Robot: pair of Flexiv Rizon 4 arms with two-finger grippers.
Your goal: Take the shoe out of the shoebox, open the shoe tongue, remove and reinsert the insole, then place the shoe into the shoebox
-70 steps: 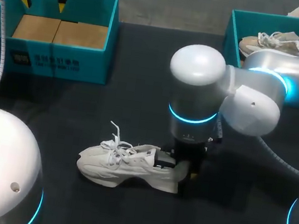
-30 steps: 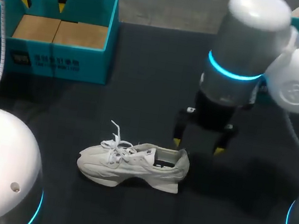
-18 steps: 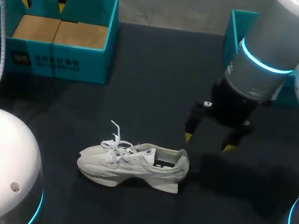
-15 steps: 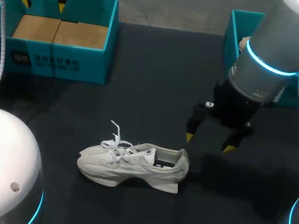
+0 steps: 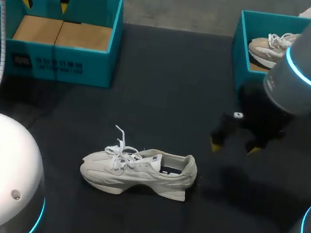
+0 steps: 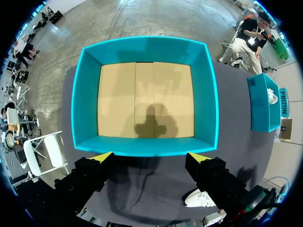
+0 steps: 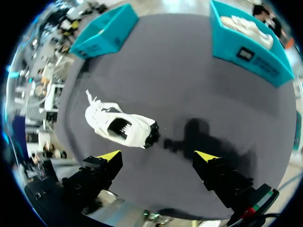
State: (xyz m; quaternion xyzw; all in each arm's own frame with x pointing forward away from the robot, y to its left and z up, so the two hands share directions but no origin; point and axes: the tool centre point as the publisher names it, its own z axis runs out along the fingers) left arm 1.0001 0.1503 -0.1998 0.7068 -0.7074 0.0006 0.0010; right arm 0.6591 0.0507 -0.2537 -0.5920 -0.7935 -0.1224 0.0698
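Item: the white shoe [image 5: 138,171] stands upright on its sole on the desk [image 5: 164,94], outside either box, laces [image 5: 120,146] loose at the toe end and collar opening showing dark. From the right wrist view it lies ahead of the right jaws and off to one side, heel end nearest them, clear of both yellow fingertips [image 7: 110,155]. The right jaws are spread and hold nothing; they hang above bare desk beyond the heel, apart from the shoe, at the end of the right arm [image 5: 308,75]. The left jaws are likewise spread and empty, well apart from the shoe and poised over the teal shoebox [image 5: 59,58], whose bare cardboard floor [image 6: 144,99] lies directly ahead of them. A second box [image 5: 243,41], beyond the right jaws, holds a beige shoe [image 5: 268,46]. Assessment: removal from the box is complete; the tongue and insole work is the step in hand, though whether the insole sits inside cannot be told. Requirement for the next move: one set of jaws must come down onto the shoe, most likely the right at the collar, gripping the tongue or insole edge without dragging the unsecured shoe across the desk.
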